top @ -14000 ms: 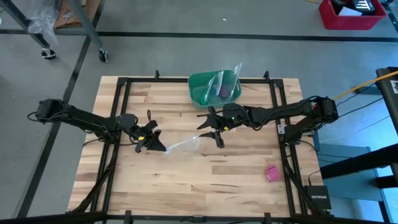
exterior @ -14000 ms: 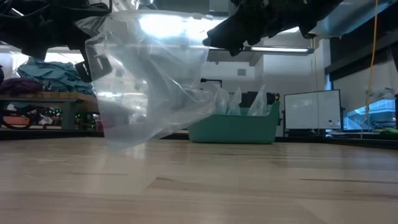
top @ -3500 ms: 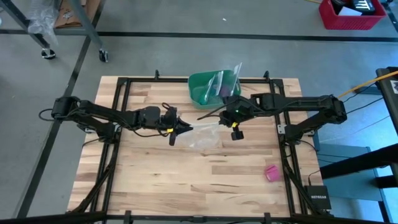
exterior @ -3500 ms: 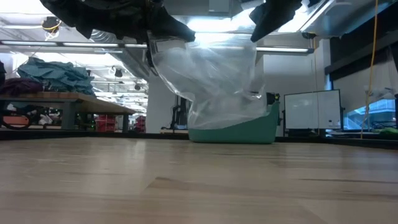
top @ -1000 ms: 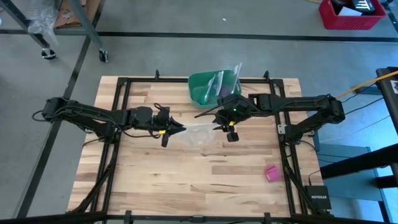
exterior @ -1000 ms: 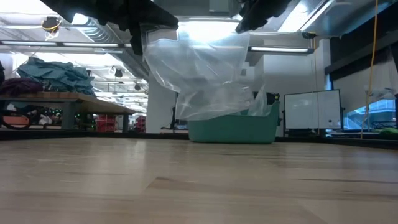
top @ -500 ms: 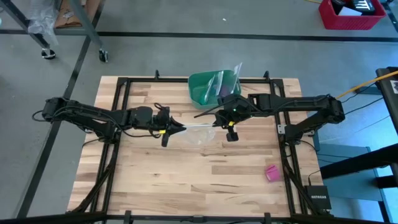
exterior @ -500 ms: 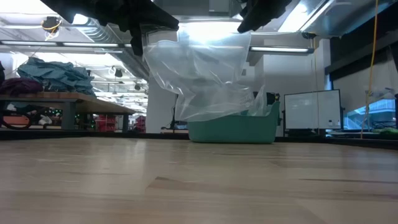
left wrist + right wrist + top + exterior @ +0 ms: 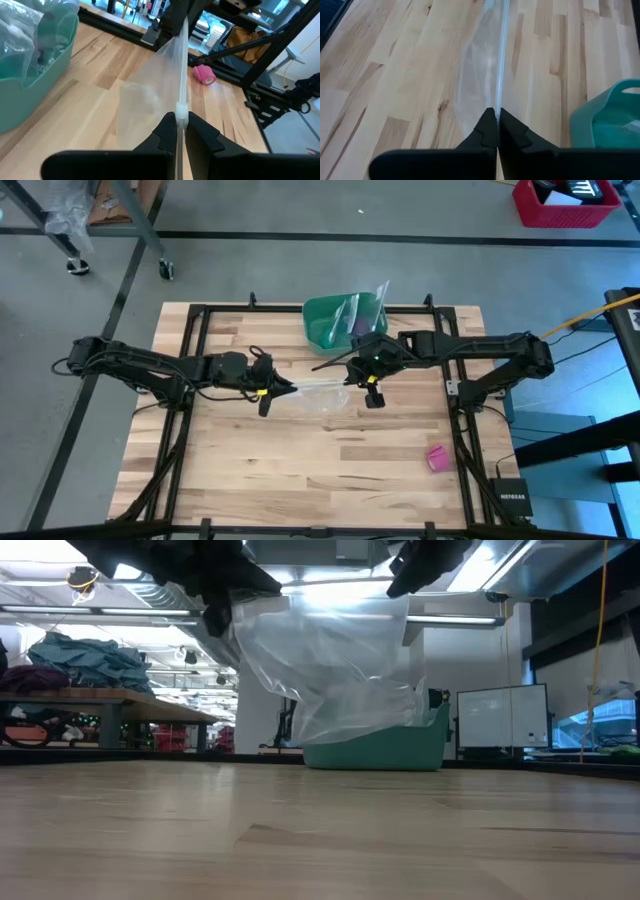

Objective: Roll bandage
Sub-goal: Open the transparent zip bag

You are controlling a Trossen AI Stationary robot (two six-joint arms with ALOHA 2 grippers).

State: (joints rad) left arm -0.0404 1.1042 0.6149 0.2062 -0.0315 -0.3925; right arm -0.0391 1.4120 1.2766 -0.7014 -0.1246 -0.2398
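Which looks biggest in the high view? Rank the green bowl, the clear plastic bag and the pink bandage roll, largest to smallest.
1. green bowl
2. clear plastic bag; looks close to the bowl, and its see-through edges blur, so this order is unsure
3. pink bandage roll, clearly smallest

The bandage [image 9: 437, 458] is a small bright pink roll, lying on the wooden table toward four o'clock, near the edge, apart from everything else.
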